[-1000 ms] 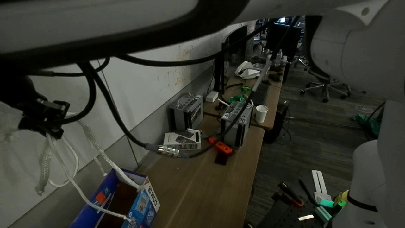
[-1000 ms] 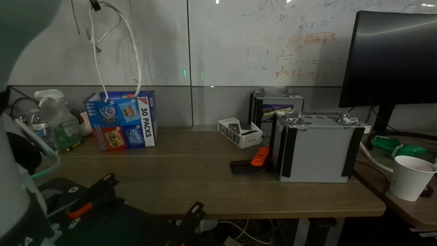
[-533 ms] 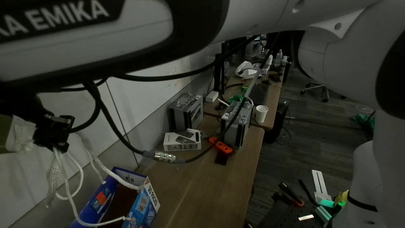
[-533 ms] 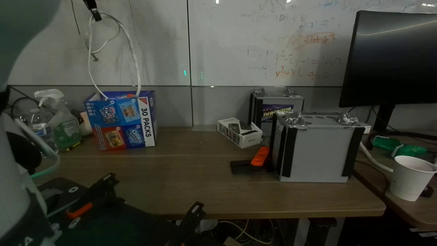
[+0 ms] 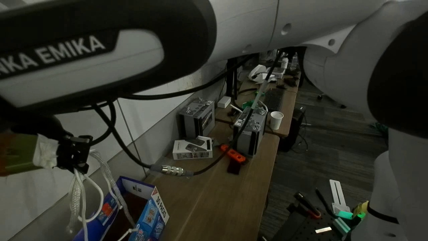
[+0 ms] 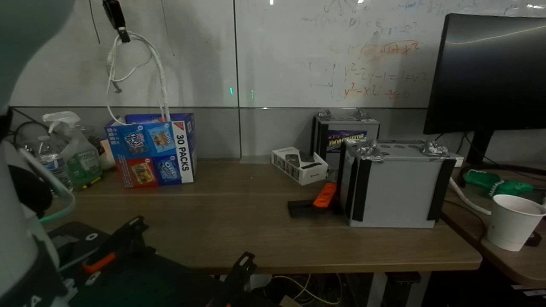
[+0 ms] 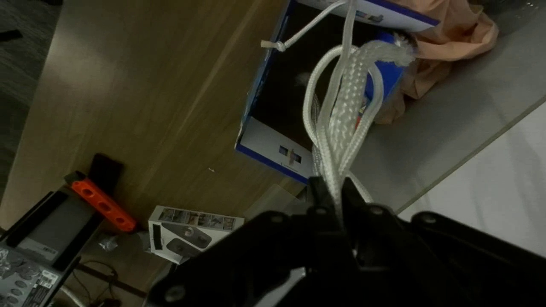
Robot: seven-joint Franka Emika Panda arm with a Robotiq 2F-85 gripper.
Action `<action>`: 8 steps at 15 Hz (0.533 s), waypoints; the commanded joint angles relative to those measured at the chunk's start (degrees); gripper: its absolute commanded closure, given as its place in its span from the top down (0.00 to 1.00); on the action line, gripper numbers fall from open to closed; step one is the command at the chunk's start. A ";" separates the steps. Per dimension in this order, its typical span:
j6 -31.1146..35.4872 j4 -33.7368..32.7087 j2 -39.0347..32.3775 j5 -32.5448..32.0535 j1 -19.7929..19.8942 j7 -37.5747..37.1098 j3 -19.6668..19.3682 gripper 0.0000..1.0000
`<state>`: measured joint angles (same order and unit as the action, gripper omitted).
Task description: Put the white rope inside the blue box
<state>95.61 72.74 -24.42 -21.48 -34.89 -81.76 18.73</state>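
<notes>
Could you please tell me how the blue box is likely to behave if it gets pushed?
The blue box would probably flex near the rim, since its walls look thin and its top is open. It may slide rather than tip, standing upright on the table. The white rope, crossing its rim, might tug it.

wooden table (image 6: 239,232) | carries: blue box (image 6: 149,151) | white carton (image 6: 298,166) | grey cases (image 6: 396,192)

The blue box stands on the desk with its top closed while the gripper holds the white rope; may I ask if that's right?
Not quite: the wrist view shows the blue box open on top. It stands on the desk, and the gripper holds the white rope.
</notes>
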 commanded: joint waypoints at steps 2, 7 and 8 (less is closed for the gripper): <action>-2.24 -0.41 -0.42 2.25 1.42 2.56 0.27 0.05; -2.89 -0.64 -1.60 1.93 1.98 3.18 0.15 0.05; -3.47 -1.04 -1.34 2.23 2.23 3.59 0.23 0.05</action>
<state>93.68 72.88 -25.89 -20.65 -33.39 -79.73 18.73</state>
